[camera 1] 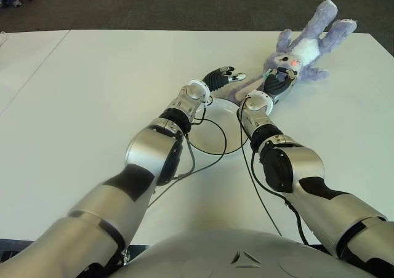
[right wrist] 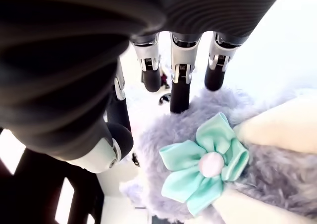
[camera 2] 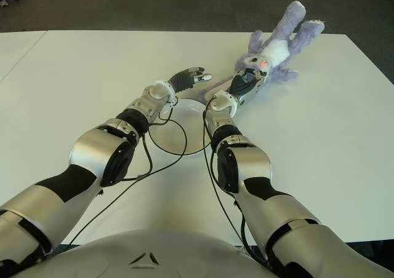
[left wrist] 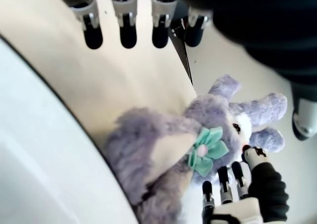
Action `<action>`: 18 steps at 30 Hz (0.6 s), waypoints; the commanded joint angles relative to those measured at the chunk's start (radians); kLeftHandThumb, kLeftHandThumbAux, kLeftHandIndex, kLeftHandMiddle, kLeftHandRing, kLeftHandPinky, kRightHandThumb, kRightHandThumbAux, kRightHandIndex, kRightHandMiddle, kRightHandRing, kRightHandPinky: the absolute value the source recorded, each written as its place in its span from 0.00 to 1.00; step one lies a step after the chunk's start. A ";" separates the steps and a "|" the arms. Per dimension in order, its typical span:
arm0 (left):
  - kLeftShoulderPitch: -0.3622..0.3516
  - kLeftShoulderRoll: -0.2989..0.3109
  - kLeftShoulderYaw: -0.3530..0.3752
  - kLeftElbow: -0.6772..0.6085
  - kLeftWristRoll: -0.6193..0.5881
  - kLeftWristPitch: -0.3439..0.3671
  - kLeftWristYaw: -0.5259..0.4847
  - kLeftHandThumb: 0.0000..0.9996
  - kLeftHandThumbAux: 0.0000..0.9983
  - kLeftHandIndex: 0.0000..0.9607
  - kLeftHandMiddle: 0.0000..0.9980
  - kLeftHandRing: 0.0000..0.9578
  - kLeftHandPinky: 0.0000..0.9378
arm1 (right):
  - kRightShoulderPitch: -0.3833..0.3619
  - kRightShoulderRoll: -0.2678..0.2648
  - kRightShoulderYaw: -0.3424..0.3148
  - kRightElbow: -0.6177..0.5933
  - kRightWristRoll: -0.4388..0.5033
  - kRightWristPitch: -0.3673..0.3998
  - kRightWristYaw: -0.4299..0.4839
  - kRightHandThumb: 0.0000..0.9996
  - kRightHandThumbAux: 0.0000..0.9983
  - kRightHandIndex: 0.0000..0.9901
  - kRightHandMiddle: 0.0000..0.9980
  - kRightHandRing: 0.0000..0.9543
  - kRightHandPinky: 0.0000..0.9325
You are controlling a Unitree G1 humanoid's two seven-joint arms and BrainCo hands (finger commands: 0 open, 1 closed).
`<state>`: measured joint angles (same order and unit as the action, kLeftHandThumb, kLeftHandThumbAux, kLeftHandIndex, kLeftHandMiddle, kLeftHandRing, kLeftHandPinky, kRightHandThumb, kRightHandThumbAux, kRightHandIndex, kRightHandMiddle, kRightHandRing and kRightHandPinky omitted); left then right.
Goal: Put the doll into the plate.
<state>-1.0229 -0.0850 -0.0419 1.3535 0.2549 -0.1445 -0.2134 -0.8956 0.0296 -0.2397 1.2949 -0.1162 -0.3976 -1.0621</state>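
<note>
So the purple bunny doll (camera 1: pixel 305 50) is lying on the white tabletop (camera 1: pixel 92 93), past the far right edge of the white plate (camera 1: pixel 215 127), one ear reaching toward the rim. Right hand (camera 1: pixel 280 80) is over its head, fingers (right wrist: pixel 179 87) stretched out above the fur by the teal bow (right wrist: pixel 205 162), not gripping anything. Left hand (camera 1: pixel 220 78) shows just beyond the plate, left of the doll, fingers spread and empty.

Lab or office: bare white table (camera 1: pixel 92 93), dark carpet floor (camera 1: pixel 184 4).
</note>
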 commanded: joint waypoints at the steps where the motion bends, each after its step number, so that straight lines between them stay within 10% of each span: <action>1: 0.048 0.020 -0.001 0.017 0.008 -0.007 -0.020 0.00 0.41 0.00 0.00 0.00 0.00 | 0.032 0.007 -0.003 0.002 0.010 -0.024 -0.015 0.67 0.73 0.40 0.13 0.10 0.08; 18: 0.072 0.029 0.008 0.017 -0.002 -0.030 -0.030 0.00 0.39 0.00 0.00 0.00 0.00 | 0.041 0.031 -0.044 -0.017 0.052 -0.114 -0.018 0.68 0.73 0.41 0.19 0.17 0.17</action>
<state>-0.9858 -0.0656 -0.0417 1.3538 0.2543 -0.1859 -0.2269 -0.8643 0.0458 -0.2635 1.2809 -0.0977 -0.4962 -1.0865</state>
